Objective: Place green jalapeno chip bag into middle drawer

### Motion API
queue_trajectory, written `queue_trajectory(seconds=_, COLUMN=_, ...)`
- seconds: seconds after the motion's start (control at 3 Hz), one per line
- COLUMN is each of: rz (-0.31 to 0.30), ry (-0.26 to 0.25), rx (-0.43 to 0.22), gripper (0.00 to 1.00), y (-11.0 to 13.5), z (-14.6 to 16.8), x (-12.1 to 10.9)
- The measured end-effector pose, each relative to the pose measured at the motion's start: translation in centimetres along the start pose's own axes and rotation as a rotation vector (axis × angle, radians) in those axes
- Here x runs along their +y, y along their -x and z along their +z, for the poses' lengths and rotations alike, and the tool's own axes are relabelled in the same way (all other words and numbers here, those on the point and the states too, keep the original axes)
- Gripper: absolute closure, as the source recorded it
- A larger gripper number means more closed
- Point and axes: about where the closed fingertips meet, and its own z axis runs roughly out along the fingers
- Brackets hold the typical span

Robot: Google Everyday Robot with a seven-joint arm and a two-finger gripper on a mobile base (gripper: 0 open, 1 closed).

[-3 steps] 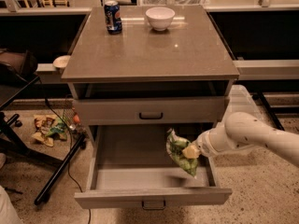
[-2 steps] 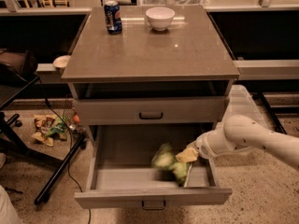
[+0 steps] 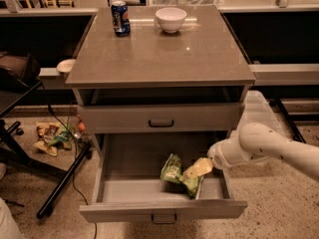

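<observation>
Lying in the drawer: the green jalapeno chip bag (image 3: pixel 175 171) sat crumpled on the floor of the middle drawer (image 3: pixel 127 156), right of centre and near the front wall.
Why the drawer stood out: it was open well clear of the upper drawer (image 3: pixel 159 117), which gave you room to reach in from above.
Your gripper: the gripper (image 3: pixel 200 167) hung low inside the drawer's right side, with the arm coming in over the right wall.
Grip: from this view you could not tell whether it was spread or pinching the foil.
Bag against gripper: the bag lay just left of and below the tip. Whether they touched, you could not say.
Judgement: the placing looked nearly done. You would likely need to lift clear without snagging the foil.
</observation>
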Motion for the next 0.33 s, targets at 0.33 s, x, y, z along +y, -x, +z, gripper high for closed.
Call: queue_trajectory(seconds=0.33, rz=-0.027, ry=-0.001, rx=0.001, gripper=0.0, y=0.44, z=-1.74, x=0.42)
